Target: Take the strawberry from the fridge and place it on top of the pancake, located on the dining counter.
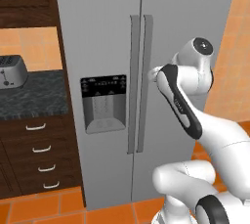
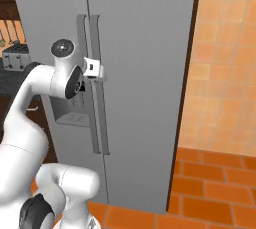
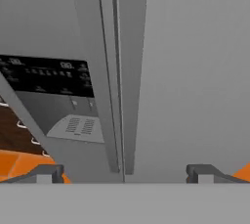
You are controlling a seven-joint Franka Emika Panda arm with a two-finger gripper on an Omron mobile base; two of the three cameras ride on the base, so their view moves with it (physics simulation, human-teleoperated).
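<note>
The fridge (image 1: 107,32) stands with both light-grey doors closed, so the strawberry is hidden. The pancake and the dining counter are out of view. My gripper (image 1: 152,75) is held up at mid-height in front of the right door's long handle (image 1: 145,81), just right of the door seam. From the right side, the gripper (image 2: 95,70) sits at the pair of handles (image 2: 97,118). In the hand view the gripper (image 3: 124,173) is open, its fingertips (image 3: 46,173) far apart, and both handles (image 3: 131,71) run down between them. The black dispenser (image 3: 49,76) lies to the left.
Left of the fridge is a dark-topped wall counter (image 1: 34,98) with a toaster (image 1: 10,70) and wood drawers (image 1: 39,149) below. An orange tiled wall (image 2: 225,73) stands right of the fridge, and the floor (image 2: 210,193) is orange tile.
</note>
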